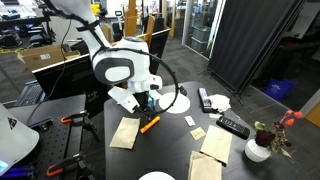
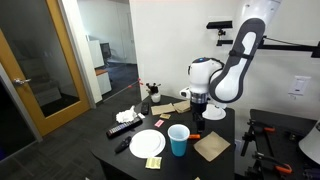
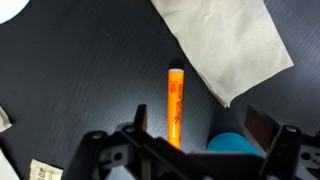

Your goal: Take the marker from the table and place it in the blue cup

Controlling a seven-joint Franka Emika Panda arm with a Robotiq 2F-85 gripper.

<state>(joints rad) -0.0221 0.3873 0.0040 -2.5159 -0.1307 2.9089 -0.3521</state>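
The orange marker lies on the black table; it also shows in both exterior views. The light blue cup stands upright near the table's front edge, and its lower side shows at the bottom of the wrist view, just right of the marker. My gripper is open and empty, hovering above the marker's lower end and the cup, with the marker close to one finger. In an exterior view the gripper hangs just above the table, and the cup is partly hidden there.
Brown napkins, white plates, black remotes, yellow packets and a white flower vase lie around the table.
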